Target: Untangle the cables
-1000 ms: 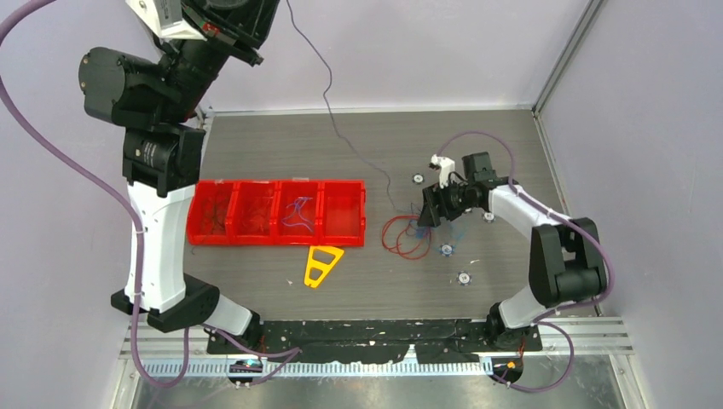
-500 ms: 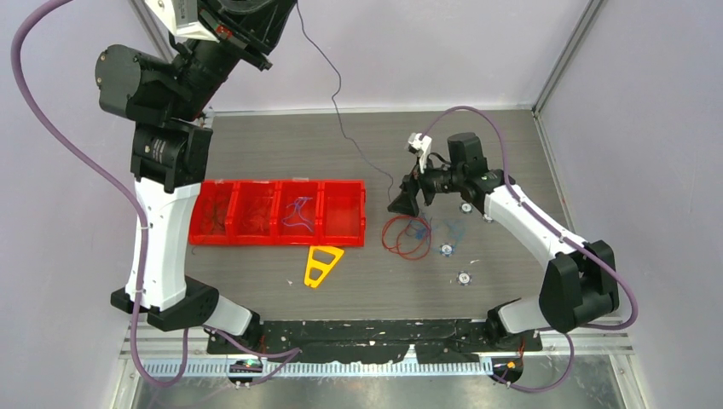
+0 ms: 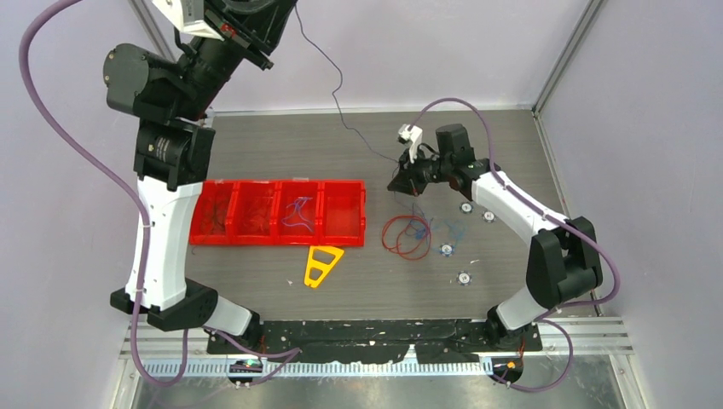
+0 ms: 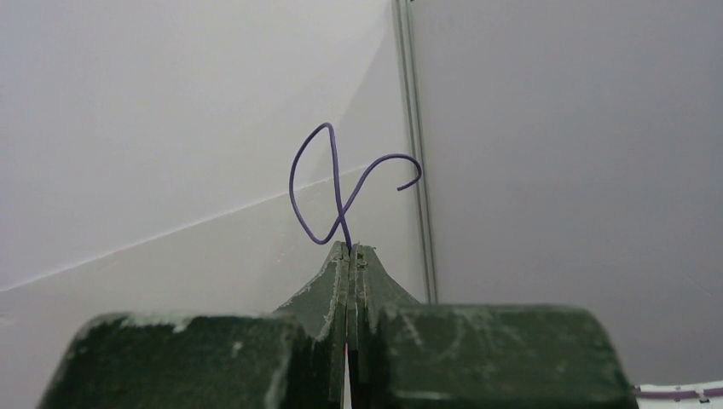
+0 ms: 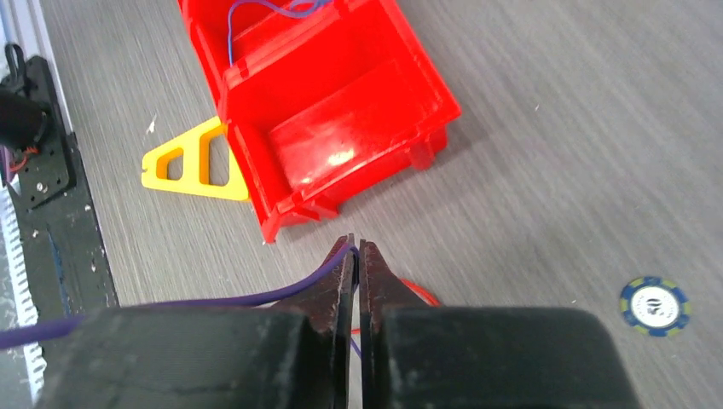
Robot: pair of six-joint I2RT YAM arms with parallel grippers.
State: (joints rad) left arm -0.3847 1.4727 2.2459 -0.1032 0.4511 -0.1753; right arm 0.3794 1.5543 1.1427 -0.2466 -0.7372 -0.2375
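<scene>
A thin blue-purple cable (image 3: pixel 341 94) runs from my raised left arm at the top down to my right gripper (image 3: pixel 402 182). In the left wrist view, my left gripper (image 4: pixel 349 249) is shut on that cable, and its end (image 4: pixel 328 183) curls in a loop above the tips. My right gripper (image 5: pixel 355 244) is shut on the same cable (image 5: pixel 213 300), which leaves it to the left. On the table just below lie a red cable loop (image 3: pixel 407 239) and loose blue cables (image 3: pixel 454 230). A bit of the red cable (image 5: pixel 419 290) shows beside the right fingers.
A red bin (image 3: pixel 345 228) with four compartments lies left of the tangle, some holding cables. A yellow triangle (image 3: pixel 322 264) sits in front of it. Small round discs (image 3: pixel 463 277) dot the table on the right. Walls close in the back and both sides.
My right gripper rose from the tangle, moved back and left, then shut on the blue-purple cable. The left arm lowered slightly, and the cable still hangs with bends.
</scene>
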